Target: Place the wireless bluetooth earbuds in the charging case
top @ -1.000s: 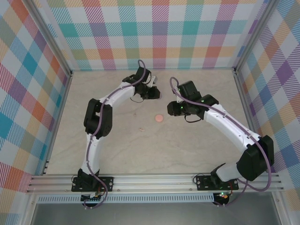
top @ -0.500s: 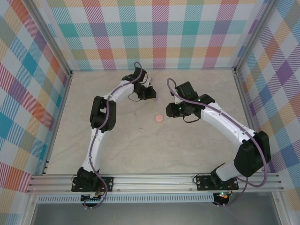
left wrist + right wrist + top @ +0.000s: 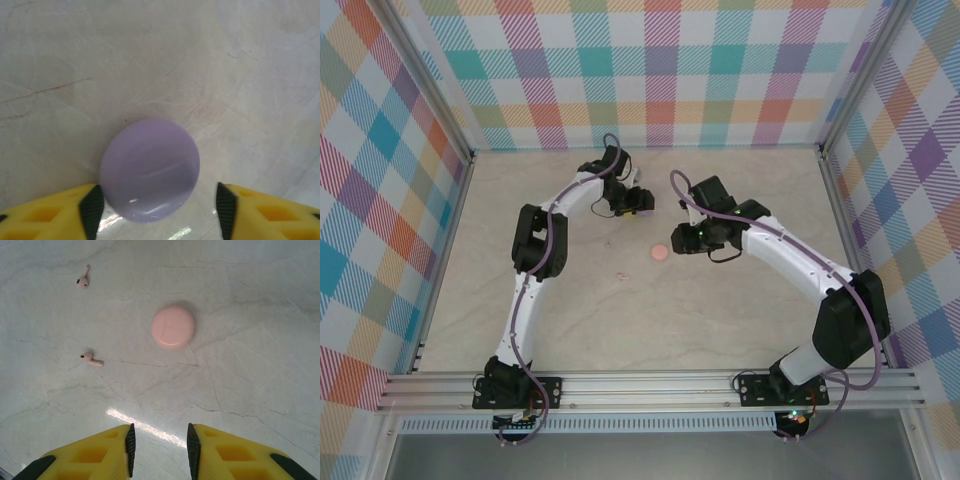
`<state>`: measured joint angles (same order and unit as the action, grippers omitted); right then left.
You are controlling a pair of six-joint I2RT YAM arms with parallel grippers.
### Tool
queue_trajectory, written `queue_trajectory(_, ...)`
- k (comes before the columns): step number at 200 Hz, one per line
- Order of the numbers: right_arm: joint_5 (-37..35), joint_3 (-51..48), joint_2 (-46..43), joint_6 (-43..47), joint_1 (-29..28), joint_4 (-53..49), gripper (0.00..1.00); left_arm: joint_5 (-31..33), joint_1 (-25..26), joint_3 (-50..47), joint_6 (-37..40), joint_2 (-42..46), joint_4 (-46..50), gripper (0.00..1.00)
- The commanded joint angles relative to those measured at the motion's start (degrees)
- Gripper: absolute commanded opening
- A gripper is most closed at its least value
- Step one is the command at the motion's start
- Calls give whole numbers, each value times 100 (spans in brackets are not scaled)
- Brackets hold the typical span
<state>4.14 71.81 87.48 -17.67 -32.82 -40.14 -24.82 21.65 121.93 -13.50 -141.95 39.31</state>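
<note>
Right wrist view: 2 pink earbuds [image 3: 83,280] lie on the table [image 3: 260,390], far from its edges, beside the pink case [image 3: 173,328]. The right gripper [image 3: 160,432] is narrowly parted and empty (likely lining up a pick). The left gripper [image 3: 159,192] stands spread around the purple case [image 3: 150,165].

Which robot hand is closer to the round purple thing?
Left. The left gripper has its open fingers on either side of the smooth round lilac disc. The right gripper is apart from it, pointing toward the round pink disc.
</note>
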Motion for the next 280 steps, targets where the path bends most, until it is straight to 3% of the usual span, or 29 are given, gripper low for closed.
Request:
queue_trajectory(1, 58, 295, 181, 149, -2, -133, 35, 515, -29, -142, 225, 344, 301, 70)
queue_trajectory(18, 69, 383, 313, 185, 10, -142, 36, 767, -29, -425, 295, 769, 250, 75)
queue_trajectory(46, 289, 657, 691, 279, 151, -181, 35, 682, -29, -1225, 267, 1632, -6, 73)
queue_trajectory(89, 743, 1307, 1553, 485, 393, -290, 29, 44, 105, -3111, -255, 2932, -628, 57)
queue_trajectory(132, 1114, 1914, 2440, 668, 563, -293, 24, -144, 646, -4685, -880, 3853, -1599, 47)
queue_trajectory(173, 1294, 2503, 3169, 743, 678, -451, 21, -475, 998, -5345, -1508, 3918, -2683, 33)
queue_trajectory(210, 1431, 3065, 3742, 750, 710, -686, 20, -597, 1233, -5480, -1866, 3578, -3229, 31)
queue_trajectory(280, 1520, 3272, 4280, 710, 715, -793, 20, -585, 1357, -5373, -2050, 3176, -3342, 31)
